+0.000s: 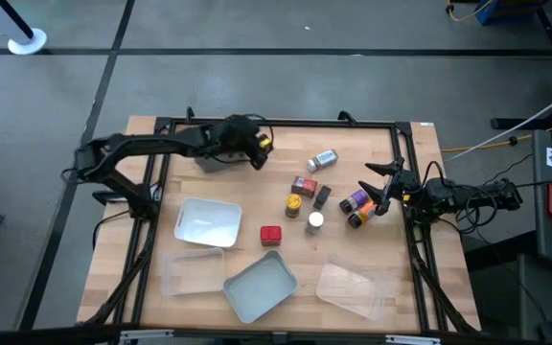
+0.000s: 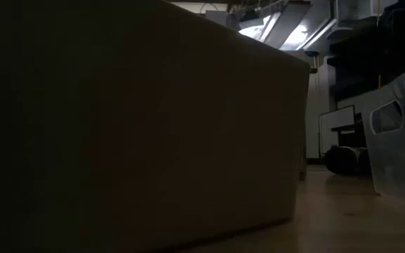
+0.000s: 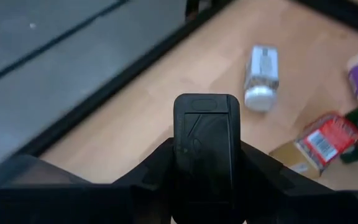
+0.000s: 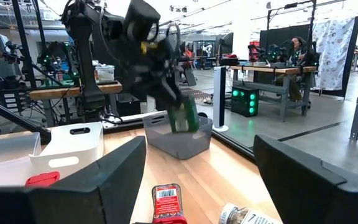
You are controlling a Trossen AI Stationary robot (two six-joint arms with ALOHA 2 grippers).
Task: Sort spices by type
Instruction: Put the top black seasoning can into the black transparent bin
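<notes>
The left gripper (image 1: 260,151) hung over the far-left part of the wooden table (image 1: 209,278), beside a small grey bin (image 1: 214,161). Its fingers were closed on a small green-labelled spice container (image 4: 183,116), held above the bin's opening in the right wrist view.

The right gripper (image 1: 383,188) lay at the table's 3 o'clock edge with its fingers spread wide and nothing between them. A purple-labelled jar and an orange-labelled jar with dark lids (image 1: 356,207) lay between and just beside its fingertips.

The remaining spices were grouped near the centre:
- A clear jar with a white lid (image 1: 322,160) lay on its side at 12 o'clock of the group.
- A red-labelled box (image 1: 303,185) lay just below it.
- A black box (image 1: 322,196) lay at 3 o'clock of the red-labelled box.
- A yellow-lidded jar (image 1: 294,205) stood at 6 o'clock of the red-labelled box.
- A white-lidded jar (image 1: 314,222) stood near the yellow-lidded jar.
- A plain red box (image 1: 270,234) lay at 7 o'clock of the group.

A white rectangular tray (image 1: 206,221) sat at 9 o'clock. A grey tray (image 1: 259,287) and two clear trays (image 1: 355,287) lined the near edge.
</notes>
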